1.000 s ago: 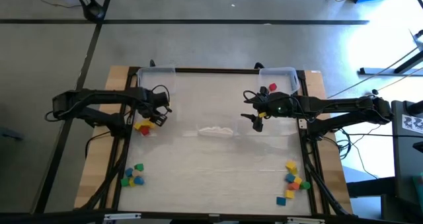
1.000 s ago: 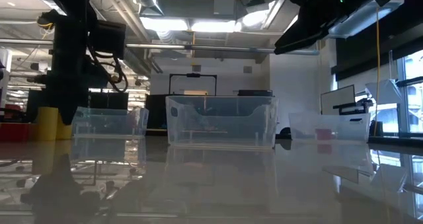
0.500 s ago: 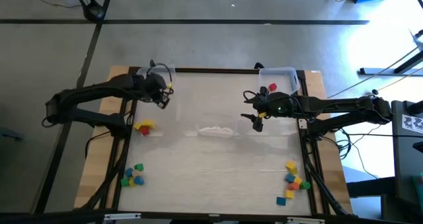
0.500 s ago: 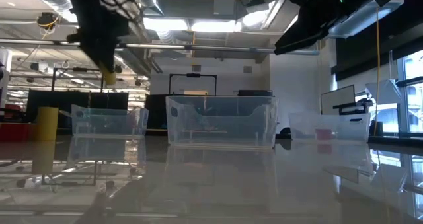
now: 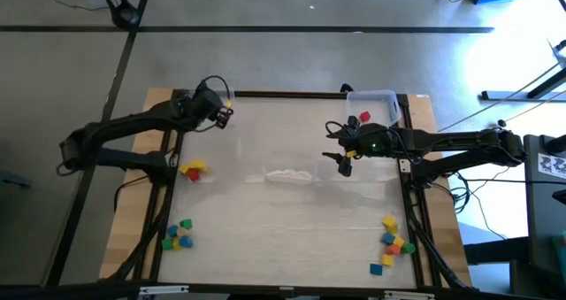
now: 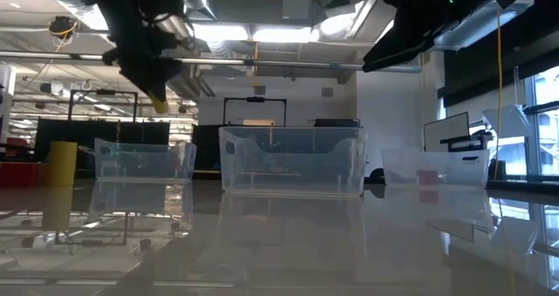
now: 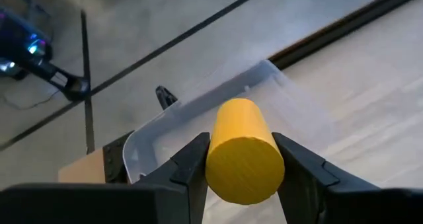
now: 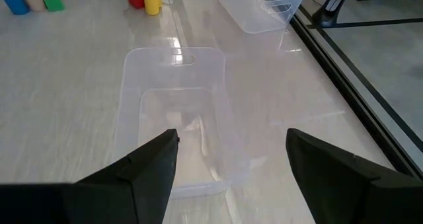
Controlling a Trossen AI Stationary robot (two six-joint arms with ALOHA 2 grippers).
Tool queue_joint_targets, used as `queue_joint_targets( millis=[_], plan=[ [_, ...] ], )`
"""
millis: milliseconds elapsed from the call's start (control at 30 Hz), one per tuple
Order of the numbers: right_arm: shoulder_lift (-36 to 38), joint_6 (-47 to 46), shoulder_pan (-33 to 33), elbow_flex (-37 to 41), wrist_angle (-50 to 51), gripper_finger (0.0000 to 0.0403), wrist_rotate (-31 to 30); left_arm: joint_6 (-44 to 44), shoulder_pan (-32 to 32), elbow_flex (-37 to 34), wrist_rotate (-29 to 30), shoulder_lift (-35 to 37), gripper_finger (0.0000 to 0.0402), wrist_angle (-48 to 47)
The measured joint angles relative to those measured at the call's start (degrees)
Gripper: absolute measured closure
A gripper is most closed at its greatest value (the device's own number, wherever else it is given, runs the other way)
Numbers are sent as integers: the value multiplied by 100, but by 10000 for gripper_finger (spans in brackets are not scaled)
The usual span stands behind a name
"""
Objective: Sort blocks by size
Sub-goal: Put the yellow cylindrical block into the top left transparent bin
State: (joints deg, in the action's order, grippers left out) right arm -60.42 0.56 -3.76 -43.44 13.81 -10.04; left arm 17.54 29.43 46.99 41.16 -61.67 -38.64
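My left gripper (image 5: 223, 114) is shut on a yellow cylinder block (image 7: 244, 151) and hangs beside the far-left clear bin (image 5: 208, 99); the low view shows the block (image 6: 160, 105) high above the table. A red and a yellow block (image 5: 191, 169) stand on the table at the left. Small piles of coloured blocks lie near-left (image 5: 177, 235) and near-right (image 5: 393, 243). One red block (image 5: 364, 117) sits at the far-right bin (image 5: 373, 103). My right gripper (image 5: 341, 156) is open in the air, just right of the middle bin (image 8: 175, 118). My left gripper pinches the yellow cylinder's curved sides (image 7: 213, 159) between its two fingers. The cylinder lies along the fingers, one flat end (image 7: 246, 178) facing back toward the wrist. The fingers slant down toward the table's far edge. The block is lifted clear of the table.
Three clear bins stand in a row in the low view: left (image 6: 144, 161), middle (image 6: 293, 161), right (image 6: 437, 167). A dark frame (image 5: 292, 94) runs along the table's far edge. The near middle of the table (image 5: 283, 238) is bare.
My left gripper has risen from beside the red and yellow blocks and gone toward the far edge, to the far-left bin, tipping from pointing down to a slant. It carries the yellow cylinder, now lifted high off the table.
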Motion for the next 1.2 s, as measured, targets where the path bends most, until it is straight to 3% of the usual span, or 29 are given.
queue_joint_targets(
  millis=[500,800,1100,1200],
  plan=[
    [0,128,-1,0,-1,123,0,106,604,-805,-84,0,235,792],
    [0,130,0,0,1,123,0,-20,676,-546,-809,40,180,492],
    [0,128,-1,0,3,123,0,-21,-12,299,-2326,306,185,-551],
    [0,128,-1,0,5,123,0,264,-344,426,-2547,322,184,-992]
  ],
)
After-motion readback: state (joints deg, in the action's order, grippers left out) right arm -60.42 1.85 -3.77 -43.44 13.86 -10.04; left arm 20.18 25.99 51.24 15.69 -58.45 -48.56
